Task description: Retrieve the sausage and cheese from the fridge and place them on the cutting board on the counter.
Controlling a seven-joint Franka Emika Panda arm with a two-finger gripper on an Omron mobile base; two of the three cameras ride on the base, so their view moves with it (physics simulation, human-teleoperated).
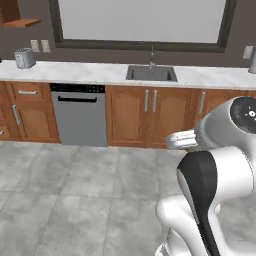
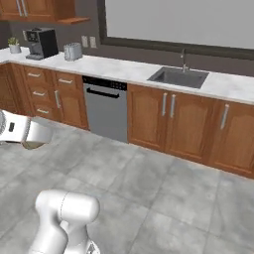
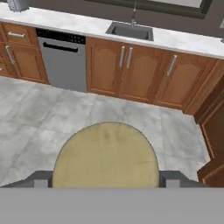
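Gripper (image 3: 105, 183): jaws spread wide, clamped on cheese (image 3: 106, 155).
Counter (image 3: 78, 24): well beyond gripper, across the floor.
Sink (image 3: 129, 30): set in counter.

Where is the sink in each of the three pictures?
Left base view: sink top middle, set in the counter.
Right base view: sink upper right, in the counter.
Hand view: sink top middle.
Shared landmark: the grey dishwasher stands left of the sink in all three.
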